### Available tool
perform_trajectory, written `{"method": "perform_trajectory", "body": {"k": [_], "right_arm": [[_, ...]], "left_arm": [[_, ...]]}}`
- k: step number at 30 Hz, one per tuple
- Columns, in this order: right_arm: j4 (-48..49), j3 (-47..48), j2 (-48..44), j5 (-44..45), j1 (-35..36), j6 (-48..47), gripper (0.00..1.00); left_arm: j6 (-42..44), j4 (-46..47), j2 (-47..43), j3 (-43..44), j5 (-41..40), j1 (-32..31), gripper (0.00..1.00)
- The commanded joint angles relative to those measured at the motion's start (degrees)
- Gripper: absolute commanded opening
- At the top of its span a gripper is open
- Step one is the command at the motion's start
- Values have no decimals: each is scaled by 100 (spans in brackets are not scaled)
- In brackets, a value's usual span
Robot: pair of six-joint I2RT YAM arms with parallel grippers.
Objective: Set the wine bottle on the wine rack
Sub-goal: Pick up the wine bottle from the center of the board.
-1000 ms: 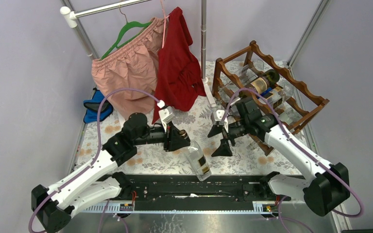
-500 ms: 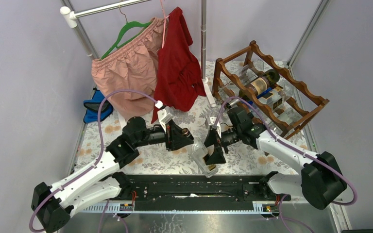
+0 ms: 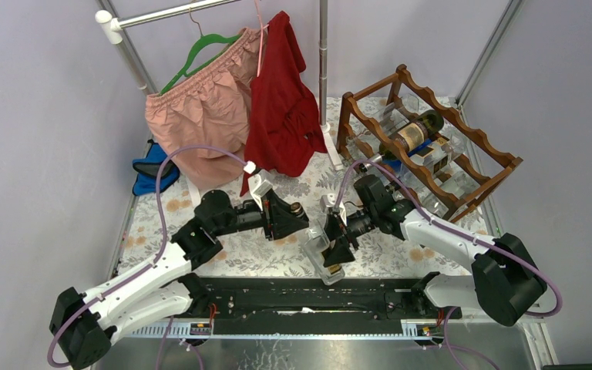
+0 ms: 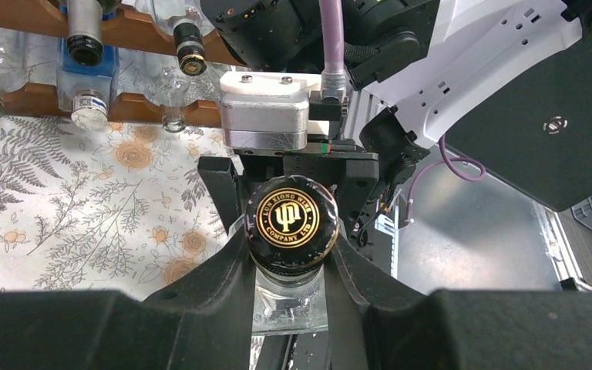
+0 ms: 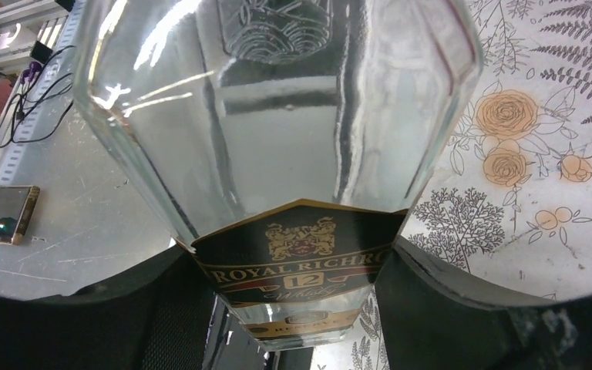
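Left of centre, the left gripper [image 3: 291, 220] pinches the neck of a clear square-sided glass bottle [image 4: 291, 220] just below its black, gold-lettered cap. The bottle slants between the two arms over the near edge of the floral-print tablecloth [image 3: 223, 250], with its cap pointing away and its black-and-gold label toward the front. The right gripper [image 3: 336, 240] straddles the bottle's body, with a finger close along each side of the label; whether they press cannot be told. Farther right, well apart from the bottle, stands the reddish-brown wooden wine rack [image 3: 344, 123], holding a dark bottle [image 3: 416, 131].
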Motion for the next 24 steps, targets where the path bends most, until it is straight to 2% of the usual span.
{"method": "perform_trajectory", "body": {"k": [1,2,3,4,6,10,14,18,21,24], "right_arm": [[-336,324,-96,-64,47,-336,10],[-481,406,-134,15,42,-418,7],[-657,481,-176,112,39,-531,4],[-853,564,-210,224,41,-661,2],[-1289,761,-250,474,38,-989,0],[-2151,1168,-114,1148,38,-1619,0],[-3139,1710,157,1777,38,-2245,0],[-3925,2173,320,2350,48,-2742,0],[-4362,2363,368,2571,56,-3118,0],[-4578,2435,393,2743,107,-3288,0]], "left_arm": [[-267,991,-178,3,-226,-19,2],[-297,903,-196,-9,-248,-17,6],[-327,788,-227,-18,-284,-19,16],[-361,646,-269,-26,-311,-19,27],[-388,342,-404,-52,-358,-17,58],[-401,-409,-859,-157,-653,-9,96],[-567,-1390,-1307,-185,-821,0,99],[-776,-2322,-1328,-107,-479,15,99],[-933,-2475,-1193,-139,-123,55,99],[-1077,-2223,-985,-257,388,160,99]]}}
